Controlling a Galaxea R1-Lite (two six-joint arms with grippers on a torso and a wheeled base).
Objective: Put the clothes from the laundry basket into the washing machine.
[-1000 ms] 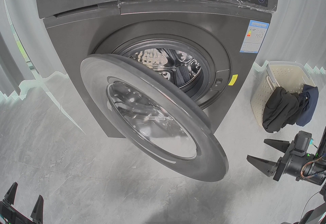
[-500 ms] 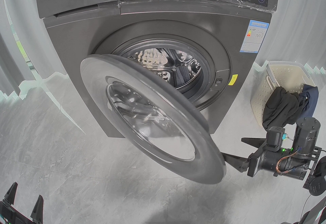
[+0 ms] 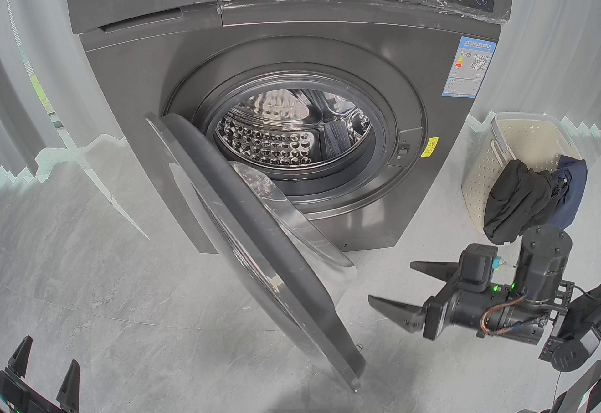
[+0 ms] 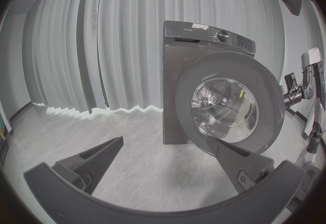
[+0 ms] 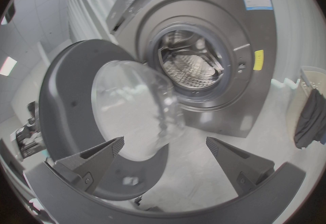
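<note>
A black garment and a navy garment hang side by side over the front rim of the cream laundry basket, the black one trailing down its perforated wall. The basket stands on the grey tiled floor just beside the washing machine, on the robot's right. The machine's round door stands wide open, hinged on the robot's left, with its glass bowl turned toward the steel drum.

The right gripper hangs low in front of the machine, between the door's free edge and the basket. Its fingers are spread wide with nothing between them, and they point at the door edge without touching it. The left gripper sits low at the robot's left, well apart from the machine, also spread and empty. Pale curtains hang behind the machine.
</note>
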